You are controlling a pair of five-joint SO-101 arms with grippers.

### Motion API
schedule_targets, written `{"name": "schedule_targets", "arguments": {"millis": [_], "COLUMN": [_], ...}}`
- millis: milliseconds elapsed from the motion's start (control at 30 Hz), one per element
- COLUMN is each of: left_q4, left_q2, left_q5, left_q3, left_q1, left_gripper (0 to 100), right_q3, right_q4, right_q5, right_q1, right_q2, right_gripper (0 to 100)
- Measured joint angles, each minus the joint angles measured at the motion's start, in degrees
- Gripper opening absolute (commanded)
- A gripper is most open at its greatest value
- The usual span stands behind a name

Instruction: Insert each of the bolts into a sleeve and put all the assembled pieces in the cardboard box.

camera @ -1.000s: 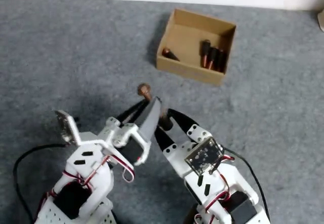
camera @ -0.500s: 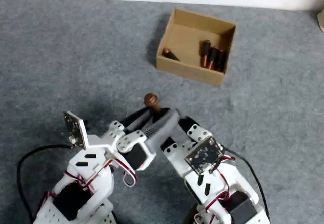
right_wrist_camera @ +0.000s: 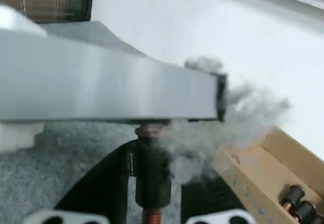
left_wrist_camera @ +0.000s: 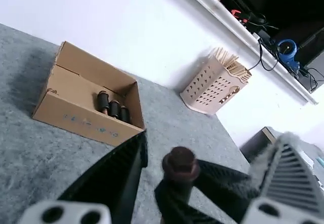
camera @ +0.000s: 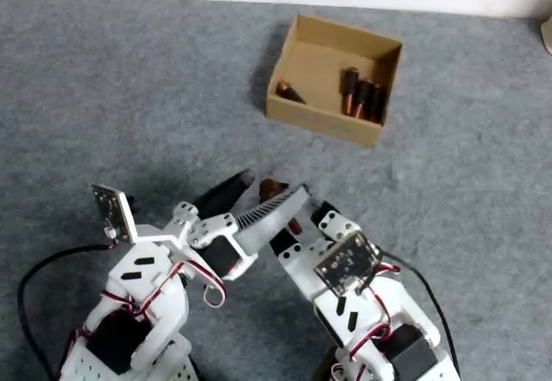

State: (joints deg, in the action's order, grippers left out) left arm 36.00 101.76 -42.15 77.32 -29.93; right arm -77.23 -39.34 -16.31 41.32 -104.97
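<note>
My right gripper (right_wrist_camera: 152,183) is shut on a dark sleeve (right_wrist_camera: 150,176) standing upright, with a copper-coloured bolt through it; its brown head (left_wrist_camera: 179,160) pokes out on top. My left gripper (camera: 274,184) is open and straddles that bolt head (camera: 272,189), black finger on one side and grey ribbed finger (camera: 278,209) on the other, without touching it. The cardboard box (camera: 323,121) lies farther back and holds several assembled pieces (camera: 362,96). Box (left_wrist_camera: 76,122) and pieces (left_wrist_camera: 112,107) also appear in the left wrist view.
Bare grey carpet (camera: 155,114) runs between the grippers and the box. A pale perforated holder of sticks (left_wrist_camera: 215,82) stands by the white wall beyond the box. Both arm bases crowd the near edge.
My left gripper carried the bolt back toward my right gripper, then opened and let go. The bolt now stands in the sleeve held by my right gripper.
</note>
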Motion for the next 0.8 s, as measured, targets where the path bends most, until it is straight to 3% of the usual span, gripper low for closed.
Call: {"name": "schedule_targets", "arguments": {"millis": [367, 433, 600, 800], "left_q4": [0.00, 0.00, 0.00, -3.34], "left_q2": [-0.09, -0.09, -0.09, 0.35], "left_q5": [0.00, 0.00, 0.00, 0.00], "left_q3": [0.00, 0.00, 0.00, 1.41], "left_q1": [5.71, 5.80, 5.63, 5.80], "left_gripper": [34, 27, 0, 1], "right_q3": [-1.41, -1.49, -1.49, -2.11], "right_q4": [0.00, 0.00, 0.00, 1.58], "right_q5": [0.00, 0.00, 0.00, 0.00], "right_q1": [-4.92, -5.54, -5.80, -11.52], "right_q2": [0.00, 0.00, 0.00, 0.09], "right_gripper": [0.4, 0.4, 0.4, 0.4]}}
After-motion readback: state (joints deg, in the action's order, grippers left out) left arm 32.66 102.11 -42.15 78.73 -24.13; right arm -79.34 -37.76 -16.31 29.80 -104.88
